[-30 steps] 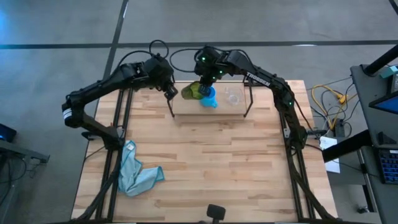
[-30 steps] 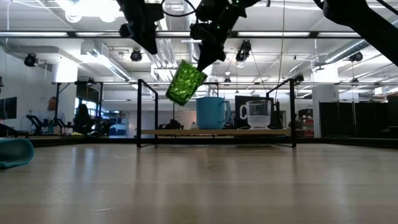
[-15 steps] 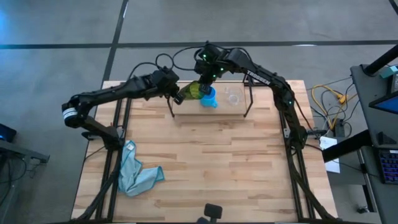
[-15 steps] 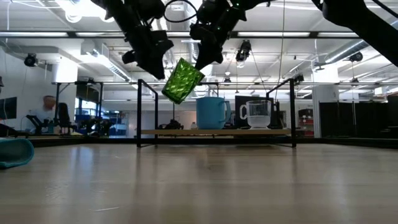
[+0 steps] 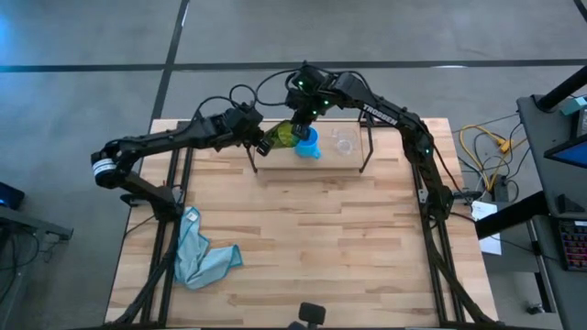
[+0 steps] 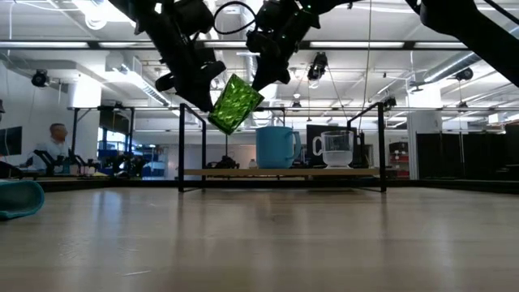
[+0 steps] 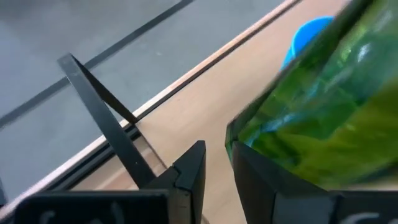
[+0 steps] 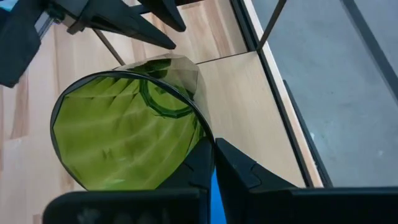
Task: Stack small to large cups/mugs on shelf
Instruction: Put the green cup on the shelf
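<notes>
The dark green patterned cup (image 5: pixel 282 136) (image 6: pixel 233 104) hangs tilted in the air above the left end of the shelf (image 5: pixel 275 163) (image 6: pixel 280 172), held by my right gripper (image 5: pixel 301 117) (image 8: pixel 213 163), which is shut on it. My left gripper (image 5: pixel 263 145) (image 7: pixel 216 171) is open just beside the cup's base (image 8: pixel 168 93); its fingers (image 8: pixel 155 34) stand a little apart from it. The blue mug (image 5: pixel 309 145) (image 6: pixel 277 147) and the clear cup (image 5: pixel 344 143) (image 6: pixel 336 148) stand upright on the shelf plank. My right gripper pinches the green cup's rim (image 8: pixel 208 138), one finger inside the mouth and one outside. It comes from above, slanting down. The cup is lifted clear and tilted, mouth up toward the gripper, base pointing down toward the table's left.
A light blue cloth (image 5: pixel 204 252) (image 6: pixel 16 199) lies crumpled near the table's left near side. The shelf's black wire end frames (image 6: pixel 190 146) (image 6: pixel 381 144) rise at both ends of the plank. The tabletop (image 5: pixel 312 238) in front of the shelf is bare wood. A person (image 6: pixel 55 142) sits far behind.
My left gripper has moved right and down, toward the green cup, and now stands beside its base. The green cup, held by my right gripper, has drifted slightly toward the table's left and tipped a little further.
</notes>
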Tool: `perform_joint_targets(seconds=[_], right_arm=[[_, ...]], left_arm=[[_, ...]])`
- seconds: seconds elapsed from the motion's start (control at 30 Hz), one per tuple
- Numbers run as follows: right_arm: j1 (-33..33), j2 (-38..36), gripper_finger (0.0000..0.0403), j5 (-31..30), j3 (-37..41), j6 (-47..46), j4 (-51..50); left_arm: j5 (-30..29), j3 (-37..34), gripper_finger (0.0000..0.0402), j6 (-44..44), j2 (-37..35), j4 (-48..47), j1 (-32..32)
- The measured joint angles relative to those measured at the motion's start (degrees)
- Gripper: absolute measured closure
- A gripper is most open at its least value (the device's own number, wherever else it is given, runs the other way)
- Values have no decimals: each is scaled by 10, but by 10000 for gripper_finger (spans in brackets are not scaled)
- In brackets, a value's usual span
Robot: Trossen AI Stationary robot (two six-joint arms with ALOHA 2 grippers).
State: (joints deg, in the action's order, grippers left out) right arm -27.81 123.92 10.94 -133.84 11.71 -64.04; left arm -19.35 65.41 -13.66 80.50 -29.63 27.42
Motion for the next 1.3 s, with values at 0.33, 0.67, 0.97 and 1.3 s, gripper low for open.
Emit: perform_joint_targets(seconds=[0.33,0.67,0.97,1.3], right_arm=[[10,0,394,0,1,-23,7],[27,0,394,0,10,-32,20],[28,1,394,1,36,-53,21],[28,1,394,-5,39,-53,83]], left_arm=[[37,-40,336,-12,0,53,0],[43,-40,336,-5,-1,46,0],[36,-41,336,-4,-43,-31,0],[30,-34,336,-8,-122,-26,0]])
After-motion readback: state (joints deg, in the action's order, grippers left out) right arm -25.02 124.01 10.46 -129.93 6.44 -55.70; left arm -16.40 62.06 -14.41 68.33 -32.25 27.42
